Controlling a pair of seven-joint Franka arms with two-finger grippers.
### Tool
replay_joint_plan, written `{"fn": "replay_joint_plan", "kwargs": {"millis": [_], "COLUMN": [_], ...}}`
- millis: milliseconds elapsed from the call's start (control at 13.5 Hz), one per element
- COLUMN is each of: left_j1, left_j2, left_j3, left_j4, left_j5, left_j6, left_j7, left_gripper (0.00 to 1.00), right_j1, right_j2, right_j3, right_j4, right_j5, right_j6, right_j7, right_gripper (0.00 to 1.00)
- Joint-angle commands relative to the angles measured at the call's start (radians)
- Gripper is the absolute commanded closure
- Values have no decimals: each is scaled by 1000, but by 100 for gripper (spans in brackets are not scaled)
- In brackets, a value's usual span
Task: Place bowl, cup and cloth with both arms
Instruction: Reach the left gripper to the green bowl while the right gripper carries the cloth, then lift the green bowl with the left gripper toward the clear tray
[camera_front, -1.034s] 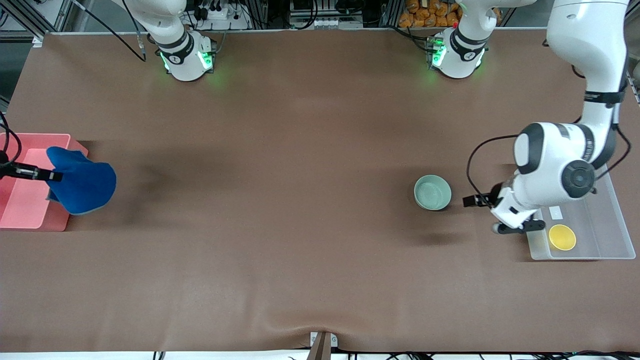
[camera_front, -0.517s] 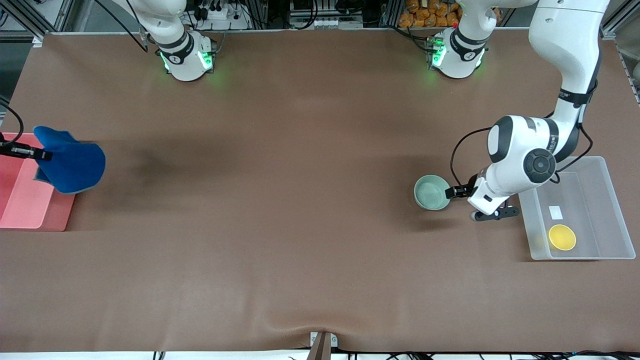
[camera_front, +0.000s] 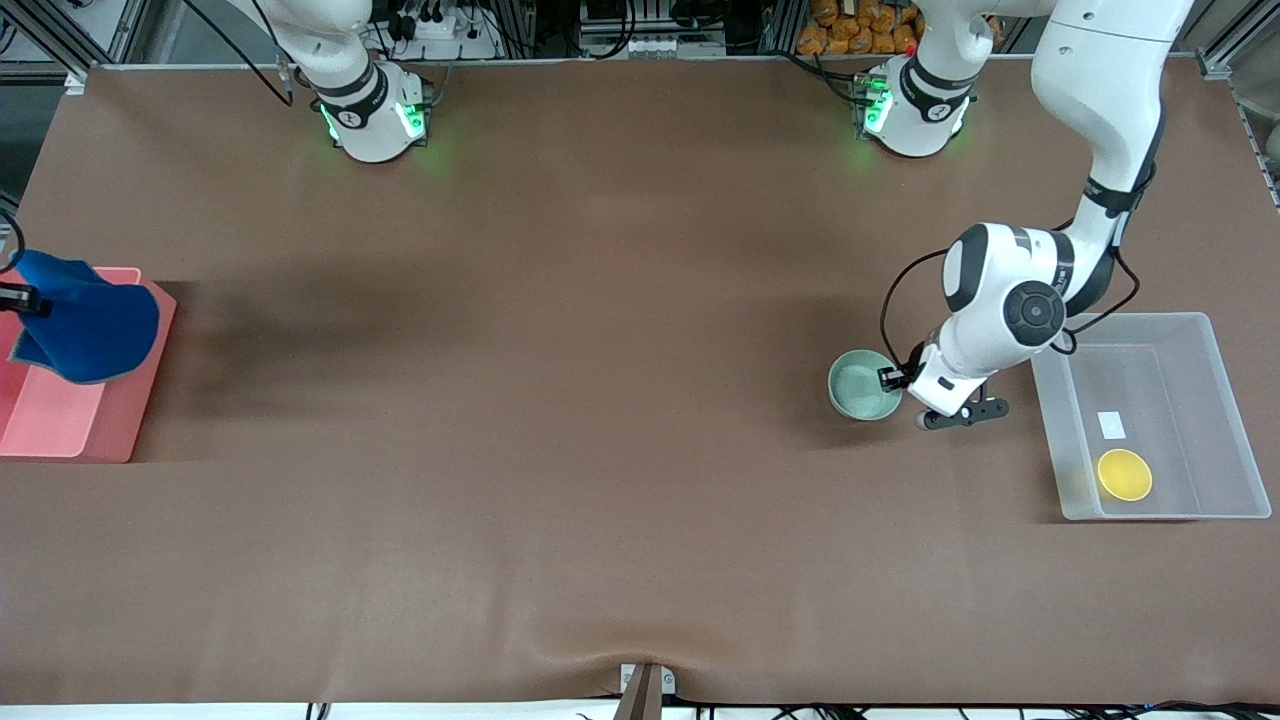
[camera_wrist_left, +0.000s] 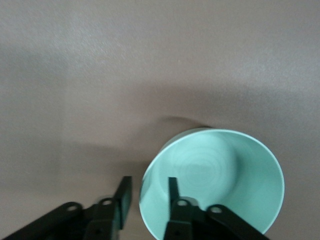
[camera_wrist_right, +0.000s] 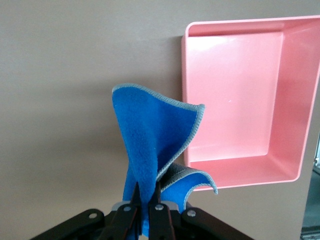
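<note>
Left claw (camera_wrist_left: 146, 197), released, straddles the pale mint-green glossy bowl's (camera_front: 862, 385) rim on the table's (camera_front: 600, 450) left-arm side; next move: clench. Right claw (camera_wrist_right: 145, 202) grasps the royal-blue soft cloth (camera_wrist_right: 150, 145) over the pink plastic tray (camera_front: 60, 420).

The left gripper (camera_front: 885, 377) leaves its spot between the bowl and the clear bin (camera_front: 1215, 345) and closes on the bowl (camera_front: 862, 385); its fingers (camera_wrist_left: 173, 192) are now spread astride the bowl's rim, one inside, one outside. The right gripper (camera_front: 25, 300), fingers (camera_wrist_right: 134, 202) pinched on the cloth (camera_front: 85, 320), carries it toward the right arm's end of the bench, so the cloth now hangs over the pink tray (camera_front: 120, 425).
</note>
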Motion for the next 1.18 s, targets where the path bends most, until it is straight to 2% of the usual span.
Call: {"fn": "replay_joint_plan", "kwargs": {"millis": [0,74,295,443,517,665,812,1108], "left_j1": [-7,-7,1,13,19,68,139,287], "left_j2": [-11,-3,-1,-36,-49,-61,-60,-63], "left_j3": [2,2,2,6,12,12,12,14], "left_j4": [-12,-15,-4,28,61,208,346,476], "left_j5": [1,3,3,3,3,6,12,19], "left_j6": [26,40,52,23,-33,-229,-402,-582], "left_j7": [-58,-60,-62,-66,-63,-37,56,283], "left_gripper": [91,100,100,100,100,100,100,100], "right_j1": [-60,-70,-110,-127,-144,-176,-189,-218], "right_j2": [0,5,29,37,45,51,63,97], "right_j3": [17,17,17,17,17,18,17,18], "right_j4": [-19,-19,-8,-10,-10,-10,-10,-11], "right_j5": [-16,-16,-17,-17,-17,-16,-16,-16], "right_j6": [41,62,79,82,82,82,81,90], "right_j7": [-76,-106,-214,-249,-295,-418,-453,-548], "right_gripper": [100,100,100,100,100,100,100,100]}}
